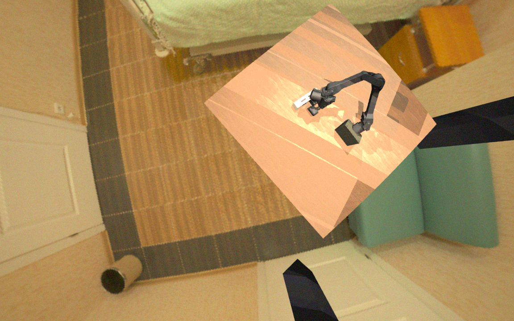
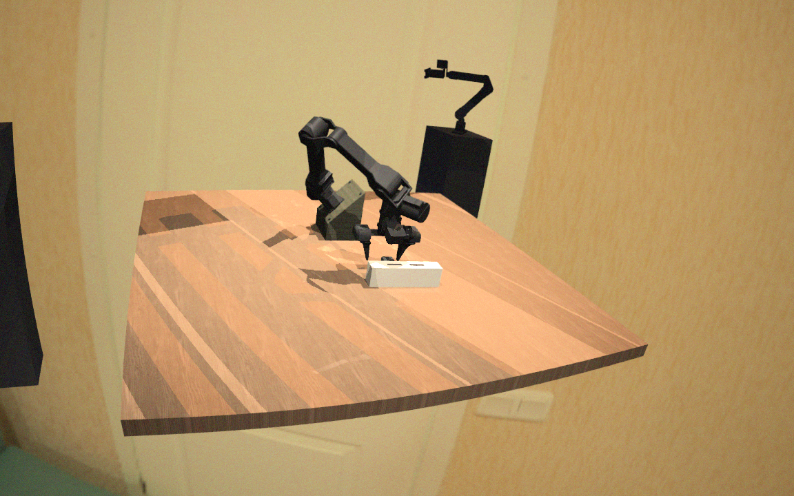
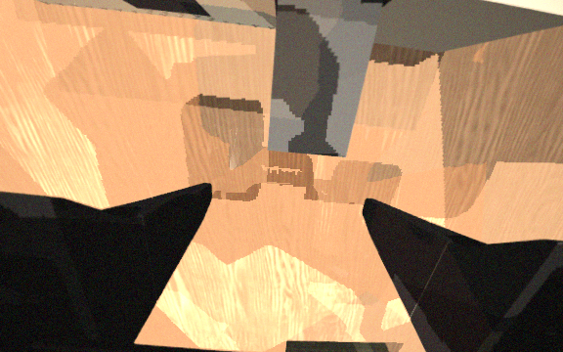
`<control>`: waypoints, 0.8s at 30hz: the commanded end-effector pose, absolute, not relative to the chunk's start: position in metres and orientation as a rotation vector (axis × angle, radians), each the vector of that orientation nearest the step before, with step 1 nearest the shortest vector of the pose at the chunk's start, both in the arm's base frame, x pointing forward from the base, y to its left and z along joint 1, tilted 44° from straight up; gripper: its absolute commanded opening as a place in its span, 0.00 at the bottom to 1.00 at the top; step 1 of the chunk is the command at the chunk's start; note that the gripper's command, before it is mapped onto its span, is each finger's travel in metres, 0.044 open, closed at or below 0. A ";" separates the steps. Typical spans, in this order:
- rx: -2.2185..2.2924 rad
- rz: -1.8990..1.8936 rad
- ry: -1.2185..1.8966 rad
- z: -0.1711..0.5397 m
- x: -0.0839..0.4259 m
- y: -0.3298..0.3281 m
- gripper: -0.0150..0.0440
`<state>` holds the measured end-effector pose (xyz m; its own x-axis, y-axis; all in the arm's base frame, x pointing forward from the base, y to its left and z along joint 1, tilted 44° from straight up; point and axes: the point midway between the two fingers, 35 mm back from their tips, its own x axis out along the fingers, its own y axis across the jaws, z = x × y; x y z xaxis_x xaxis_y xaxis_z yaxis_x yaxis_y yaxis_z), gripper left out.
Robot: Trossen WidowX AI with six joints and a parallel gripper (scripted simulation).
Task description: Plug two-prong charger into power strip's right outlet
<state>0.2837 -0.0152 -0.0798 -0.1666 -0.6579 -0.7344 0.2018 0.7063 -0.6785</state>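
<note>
The white power strip (image 1: 299, 101) (image 2: 404, 276) (image 3: 545, 5) lies on the table, with two dark outlet slots on its top in the exterior view. The charger (image 3: 316, 83) is a grey block beside the strip's long side, on the arm's side. In the exterior view only a small dark part of the charger (image 2: 387, 259) shows above the strip's rear edge. Its prongs cannot be made out. My gripper (image 2: 382, 259) (image 3: 288, 198) is open and empty, pointing down behind the strip. In the wrist view the charger is ahead of the fingertips, roughly centred between them.
The arm's base sits on a dark block (image 1: 347, 133) (image 2: 341, 215) on the wooden table (image 1: 259, 107) (image 2: 264, 345). The strip's wall stands close in front of the gripper. A second arm on a black pedestal (image 2: 454, 166) stands beyond the table.
</note>
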 end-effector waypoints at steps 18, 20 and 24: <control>-0.558 -0.601 1.002 -0.024 0.304 0.034 1.00; -0.558 -0.601 1.002 -0.024 0.304 0.034 1.00; -0.558 -0.601 1.002 -0.024 0.304 0.034 1.00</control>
<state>0.3046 0.0335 -0.0254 0.3960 -0.6884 -0.6077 0.2071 0.7117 -0.6713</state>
